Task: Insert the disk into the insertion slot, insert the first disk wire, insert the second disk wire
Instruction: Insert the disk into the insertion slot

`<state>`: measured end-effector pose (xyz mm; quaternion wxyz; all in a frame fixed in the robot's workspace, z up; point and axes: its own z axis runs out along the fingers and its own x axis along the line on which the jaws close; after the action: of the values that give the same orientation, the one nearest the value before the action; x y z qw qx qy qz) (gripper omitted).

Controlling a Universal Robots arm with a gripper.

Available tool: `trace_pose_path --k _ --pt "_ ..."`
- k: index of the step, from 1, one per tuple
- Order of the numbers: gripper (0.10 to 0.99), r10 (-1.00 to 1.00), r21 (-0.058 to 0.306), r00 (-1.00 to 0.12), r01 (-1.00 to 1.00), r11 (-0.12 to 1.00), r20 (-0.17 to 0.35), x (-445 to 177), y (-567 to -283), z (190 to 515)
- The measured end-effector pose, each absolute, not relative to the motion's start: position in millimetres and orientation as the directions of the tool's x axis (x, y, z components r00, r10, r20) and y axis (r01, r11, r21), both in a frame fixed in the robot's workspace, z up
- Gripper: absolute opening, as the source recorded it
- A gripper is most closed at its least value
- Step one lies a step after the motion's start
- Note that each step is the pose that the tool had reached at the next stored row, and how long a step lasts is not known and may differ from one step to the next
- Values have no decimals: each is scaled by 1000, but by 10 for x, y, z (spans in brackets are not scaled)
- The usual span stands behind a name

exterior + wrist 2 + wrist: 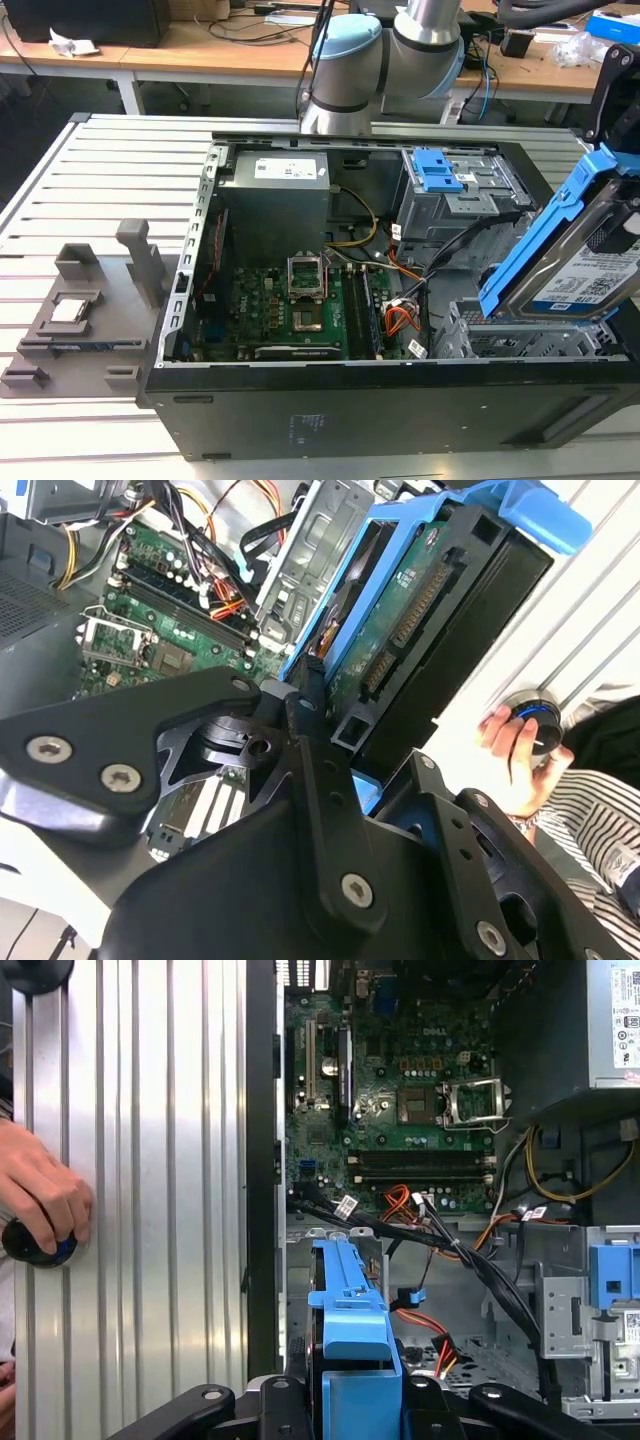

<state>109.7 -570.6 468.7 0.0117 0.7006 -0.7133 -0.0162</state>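
Observation:
My gripper [335, 725] is shut on the disk [585, 265], a silver drive with a white label in a bright blue carrier. In the exterior view the disk hangs tilted at the right end of the open computer case. Its lower edge is just above the insertion slot [520, 345], a low perforated silver cage. The first wrist view has the blue carrier [350, 1330] pointing down into that cage [480, 1360]. The drive's connector end [420, 610] faces outward in the second wrist view. Loose black and orange-red cables [430, 1245] lie beside the cage; I cannot tell which are the disk wires.
A taller grey cage with blue latches [455, 185] stands behind the slot. The green motherboard [290, 305] and the power supply [275, 195] take up the case's middle and back. A person's hand [40, 1205] rests on a black knob beside the case. A grey fixture [80, 310] sits at the exterior view's left.

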Motion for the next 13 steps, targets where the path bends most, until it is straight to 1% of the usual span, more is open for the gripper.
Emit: trace_pose_path --k 13 --pt "365 -1000 39 -18 -999 18 -6 1097 -5706 4609"
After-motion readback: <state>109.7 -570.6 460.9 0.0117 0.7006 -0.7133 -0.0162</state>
